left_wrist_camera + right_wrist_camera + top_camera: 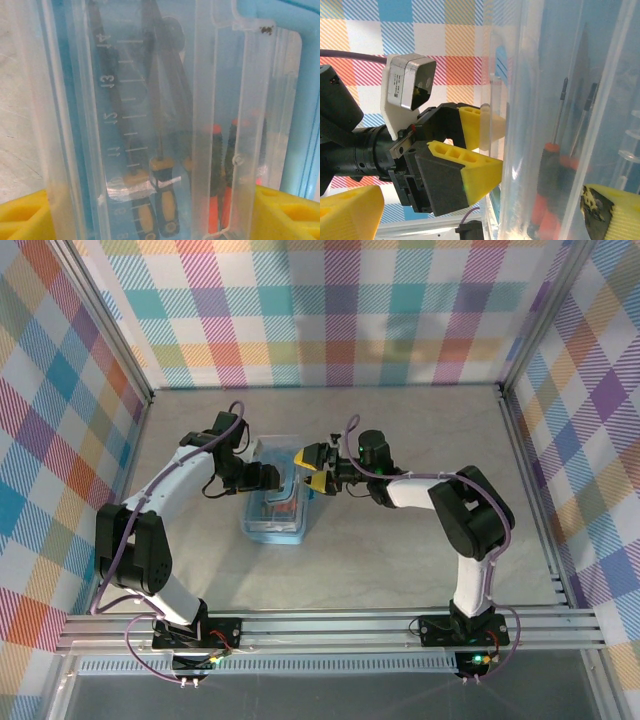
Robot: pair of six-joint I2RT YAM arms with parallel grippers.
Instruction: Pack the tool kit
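The tool kit's light-blue case [272, 525] lies mid-table with its clear lid [279, 448] raised. Through the lid [220, 100] I see screwdrivers lying inside: black-yellow handles [167, 207] and orange-black ones [216, 175]. My left gripper [272, 478] [155, 215] is open, and the lid spans the gap between its yellow fingertips [22, 215]. My right gripper [311, 470] [480, 215] is open on the lid's other side. In the right wrist view the left gripper [487, 150] has its tips against the clear lid [530, 100], with orange-black handles [552, 185] behind it.
Plaid walls [330, 310] close in the grey table [400, 570] at the back and on both sides. An aluminium rail [330, 625] runs along the near edge by the arm bases. Bare tabletop lies right of the case and in front of it.
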